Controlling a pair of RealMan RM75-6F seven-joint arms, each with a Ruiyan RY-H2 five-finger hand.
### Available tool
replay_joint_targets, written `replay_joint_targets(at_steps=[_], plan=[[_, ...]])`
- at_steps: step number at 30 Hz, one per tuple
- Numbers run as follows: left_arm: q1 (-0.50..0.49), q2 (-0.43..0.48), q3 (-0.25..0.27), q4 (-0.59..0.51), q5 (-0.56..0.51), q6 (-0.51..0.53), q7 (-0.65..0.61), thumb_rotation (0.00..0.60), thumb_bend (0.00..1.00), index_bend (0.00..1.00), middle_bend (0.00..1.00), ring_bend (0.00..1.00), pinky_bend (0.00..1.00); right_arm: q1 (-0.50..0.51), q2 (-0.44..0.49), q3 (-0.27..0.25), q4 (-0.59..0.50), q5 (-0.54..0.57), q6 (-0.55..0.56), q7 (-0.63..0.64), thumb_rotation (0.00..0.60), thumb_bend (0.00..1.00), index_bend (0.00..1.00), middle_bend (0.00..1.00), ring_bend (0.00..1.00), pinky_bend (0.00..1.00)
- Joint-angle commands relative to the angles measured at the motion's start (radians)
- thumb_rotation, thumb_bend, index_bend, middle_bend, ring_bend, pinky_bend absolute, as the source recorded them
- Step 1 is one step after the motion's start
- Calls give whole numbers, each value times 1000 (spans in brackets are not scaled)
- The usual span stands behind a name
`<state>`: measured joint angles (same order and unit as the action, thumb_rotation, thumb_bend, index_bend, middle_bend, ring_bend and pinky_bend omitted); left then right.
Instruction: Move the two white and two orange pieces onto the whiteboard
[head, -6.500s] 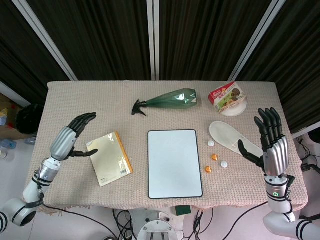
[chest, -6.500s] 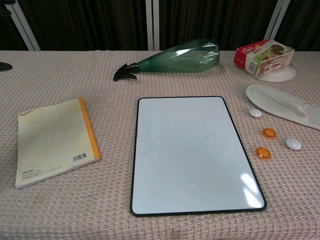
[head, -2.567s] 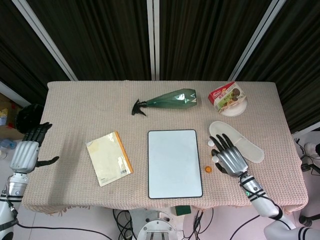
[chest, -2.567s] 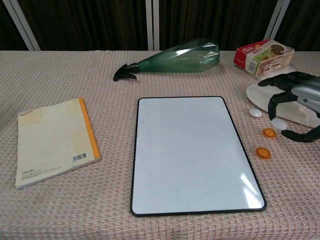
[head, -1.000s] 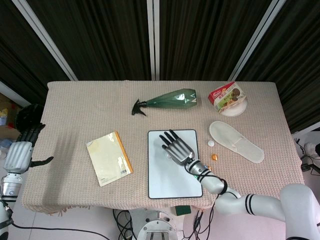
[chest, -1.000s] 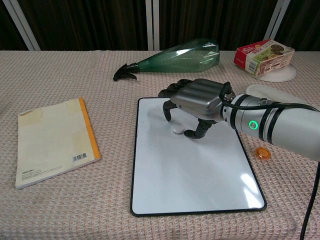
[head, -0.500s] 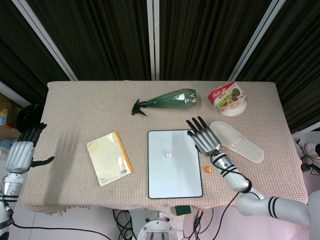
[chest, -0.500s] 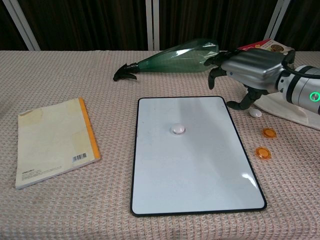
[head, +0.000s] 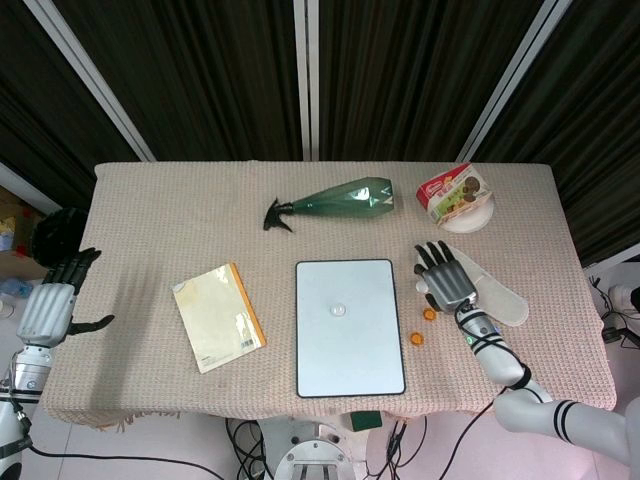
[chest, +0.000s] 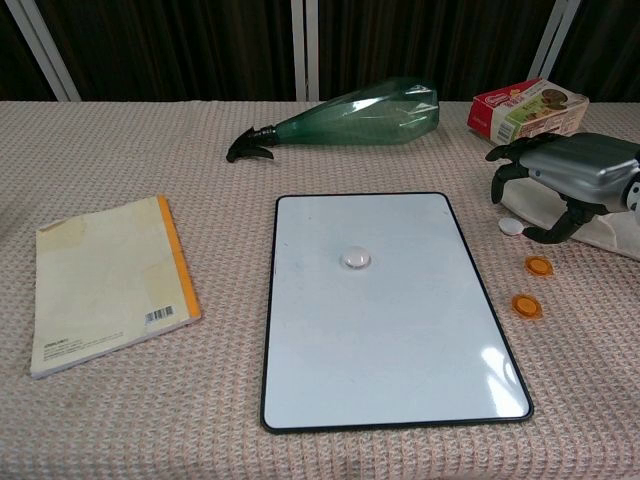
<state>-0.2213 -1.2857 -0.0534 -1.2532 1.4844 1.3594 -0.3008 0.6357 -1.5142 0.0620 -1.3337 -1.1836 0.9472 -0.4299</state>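
Observation:
The whiteboard (head: 350, 355) (chest: 400, 350) lies flat at the table's middle front. One white piece (head: 340, 310) (chest: 355, 260) sits on its upper half. A second white piece (chest: 511, 227) lies on the cloth just right of the board, and two orange pieces (chest: 539, 265) (chest: 526, 305) (head: 416, 338) lie in front of it. My right hand (head: 448, 275) (chest: 568, 172) hovers over the second white piece, fingers apart and curved down, holding nothing. My left hand (head: 55, 300) hangs empty off the table's left edge, fingers apart.
A green spray bottle (head: 340, 203) lies on its side behind the board. A yellow notebook (head: 218, 318) lies to the left. A white slipper (head: 500, 295) lies under and beside my right hand. A snack box (head: 455, 193) sits on a white plate at the back right.
My right hand carried a white piece to the whiteboard, let it go there, and swung back right to the other pieces. My left hand drew back off the table's left edge.

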Motion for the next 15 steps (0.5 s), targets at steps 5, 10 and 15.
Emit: replay_joint_targets(at_steps=[5,10,15], plan=[[-2,-5,-1,6,-2,-5,-6,592,53,85,75,78,134,-6,-15,-3,27,-1,-10,13,600,320,332,19,0,0],[-2,-4,-1,10,-2,-2,-7,590,53,85,76,78,135,-6,-32,1,50,-12,-14,31,600,320,333,19,0,0],[0,-4,-1,13,-4,-2,-9,589,53,85,75,78,135,-1,-48,4,67,-22,-19,40,600,320,332,19,0,0]])
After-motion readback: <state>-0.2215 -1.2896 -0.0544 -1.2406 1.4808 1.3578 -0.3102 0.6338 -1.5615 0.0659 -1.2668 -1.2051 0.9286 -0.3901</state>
